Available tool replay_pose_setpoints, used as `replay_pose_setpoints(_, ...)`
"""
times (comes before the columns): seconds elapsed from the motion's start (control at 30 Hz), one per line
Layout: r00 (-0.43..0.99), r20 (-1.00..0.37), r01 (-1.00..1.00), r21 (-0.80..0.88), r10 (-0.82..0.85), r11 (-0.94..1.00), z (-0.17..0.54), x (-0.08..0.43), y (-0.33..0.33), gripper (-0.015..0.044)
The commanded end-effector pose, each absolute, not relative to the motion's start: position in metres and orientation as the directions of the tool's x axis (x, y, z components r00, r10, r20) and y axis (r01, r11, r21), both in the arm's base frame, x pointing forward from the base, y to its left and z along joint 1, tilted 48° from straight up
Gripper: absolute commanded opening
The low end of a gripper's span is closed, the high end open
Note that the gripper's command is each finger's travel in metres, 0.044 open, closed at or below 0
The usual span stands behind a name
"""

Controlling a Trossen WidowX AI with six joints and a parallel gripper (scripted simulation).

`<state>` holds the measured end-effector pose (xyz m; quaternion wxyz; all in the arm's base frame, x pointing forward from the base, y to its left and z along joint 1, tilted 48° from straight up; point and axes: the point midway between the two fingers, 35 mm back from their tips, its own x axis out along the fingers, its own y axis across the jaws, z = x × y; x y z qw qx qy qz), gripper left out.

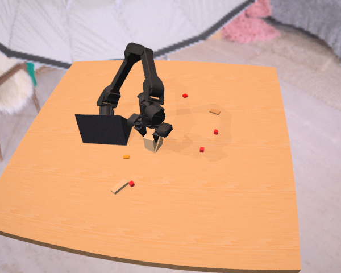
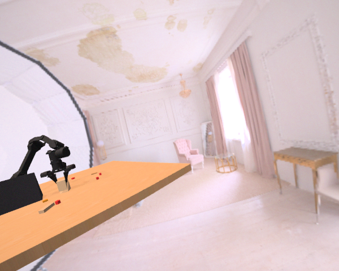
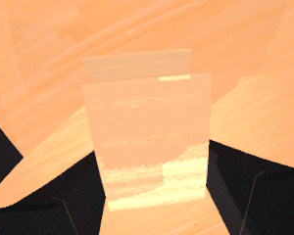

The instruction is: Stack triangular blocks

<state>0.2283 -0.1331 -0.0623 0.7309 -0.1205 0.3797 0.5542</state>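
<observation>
a black gripper points down over a tan wooden desk, its jaws clamped on the sides of the upper block. both blocks are left of the desk's middle as seen from above, well in from every edge and closer to the far left corner than to the near right one. the lower block shows just beside and partly behind the held one; whether the slopes meet flush cannot be told. the pair looks light, stiff and smooth, hard to dent but likely to slide along the slopes. the upper block is best held low across its two flat ends, as now, and let go gently once level. the desk has fine grain and soft shadows, and probably offers modest grip. toward its near left corner, a stick lies by a red cube. beyond the desk is a pale room with a pink armchair, pink curtains and a stained ceiling.
</observation>
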Motion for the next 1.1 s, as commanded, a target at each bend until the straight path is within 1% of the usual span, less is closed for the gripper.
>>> replay_pose_setpoints(0.0,0.103,-0.689,-0.900,0.242,0.718,0.362,-0.062,0.229,-0.130,0.0000)
replay_pose_setpoints(1.07,0.104,-0.688,-0.900,0.242,0.718,0.362,-0.066,0.232,-0.119,0.0000)
